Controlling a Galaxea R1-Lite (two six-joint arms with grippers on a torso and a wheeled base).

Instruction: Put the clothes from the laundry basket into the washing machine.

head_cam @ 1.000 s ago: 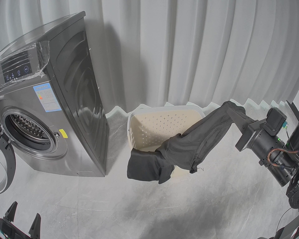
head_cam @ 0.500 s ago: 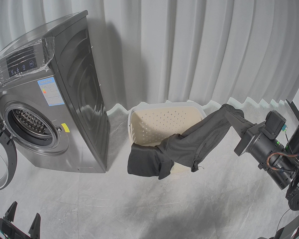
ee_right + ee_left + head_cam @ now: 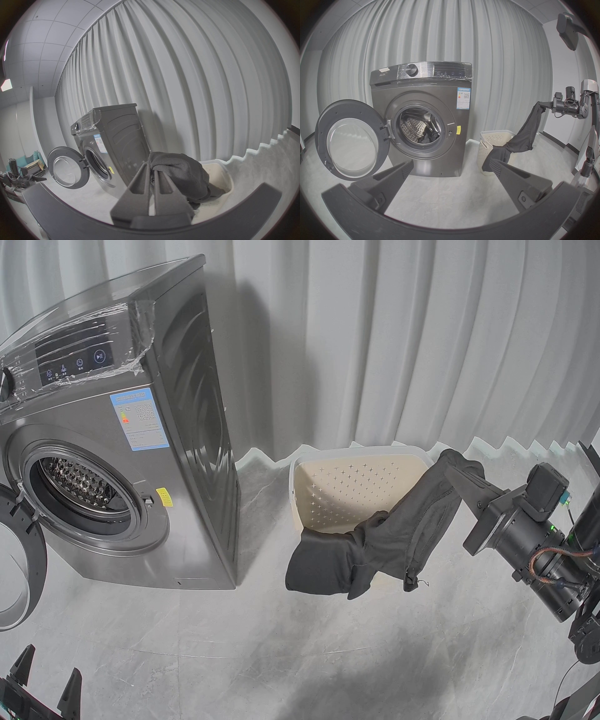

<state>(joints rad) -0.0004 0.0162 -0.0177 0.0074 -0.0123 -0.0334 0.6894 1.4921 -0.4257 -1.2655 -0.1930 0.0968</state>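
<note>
Marble floor: right gripper (image 3: 457,470) clamps dark garment (image 3: 394,537) draped over laundry basket (image 3: 362,451); lift it clear, then swing to washing machine (image 3: 134,427) at nine o'clock. Left gripper (image 3: 450,164) spread.

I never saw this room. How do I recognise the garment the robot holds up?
Find the grey washing machine, door open; beside it, toward the robot's right, stands a cream laundry basket. The dark garment hangs over its front rim, the upper end clamped in the right gripper. Unlike the dark cloth in the drum, it stretches through the air.
</note>
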